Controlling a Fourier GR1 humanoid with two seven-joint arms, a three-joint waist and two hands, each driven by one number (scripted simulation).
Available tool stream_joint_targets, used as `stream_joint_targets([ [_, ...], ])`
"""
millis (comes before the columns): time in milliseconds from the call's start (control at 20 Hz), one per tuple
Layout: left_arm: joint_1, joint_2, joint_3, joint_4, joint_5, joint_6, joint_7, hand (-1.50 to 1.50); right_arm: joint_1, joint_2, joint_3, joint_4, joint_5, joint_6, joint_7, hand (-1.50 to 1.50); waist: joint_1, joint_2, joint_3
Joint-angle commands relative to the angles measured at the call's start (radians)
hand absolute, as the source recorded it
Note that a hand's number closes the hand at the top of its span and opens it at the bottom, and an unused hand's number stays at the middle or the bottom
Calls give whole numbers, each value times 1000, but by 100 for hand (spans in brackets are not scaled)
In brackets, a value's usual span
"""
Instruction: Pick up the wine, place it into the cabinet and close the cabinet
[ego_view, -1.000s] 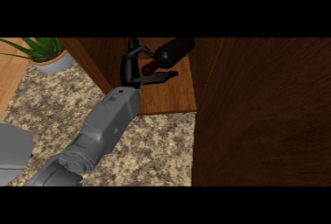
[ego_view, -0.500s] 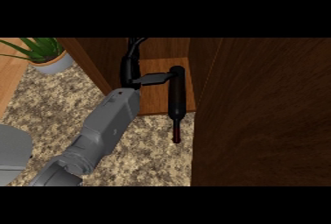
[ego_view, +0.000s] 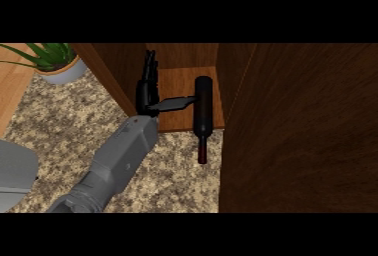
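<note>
The dark wine bottle (ego_view: 203, 107) lies on its side on the floor of the open wooden cabinet (ego_view: 173, 80). Its neck sticks out past the cabinet's front edge, over the speckled counter (ego_view: 66, 125). My left hand (ego_view: 148, 95) is inside the cabinet opening just left of the bottle. The fingers point straight up into the cabinet, and the thumb reaches right and touches the bottle's side. The hand is open and nothing is curled round the bottle. My right hand does not show.
The open cabinet door (ego_view: 310, 125) fills the right side as a large dark wooden panel, close to the bottle. A potted green plant (ego_view: 55, 62) stands at the far left by the cabinet's left wall. A pale grey rounded object (ego_view: 15, 175) sits at the lower left edge.
One second ago my left hand was curled on the bottle inside the cabinet. It has let go, the fingers have straightened, and the bottle now lies flat with its neck poking out.
</note>
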Motion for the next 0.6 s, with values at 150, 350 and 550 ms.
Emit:
stream_joint_targets([
  [150,184,0,-273,-324,120,157,102,-150,21,-22,-43,-80,-32,-13,33,-150,46,-7,-1],
  [350,320,0,-427,-497,173,294,48,-150,-19,-10,-30,-77,5,-52,55,-150,48,-2,-2],
  [550,388,0,-515,-711,120,461,95,-150,61,-22,-31,-115,-3,-20,22,-150,64,-6,-1],
])
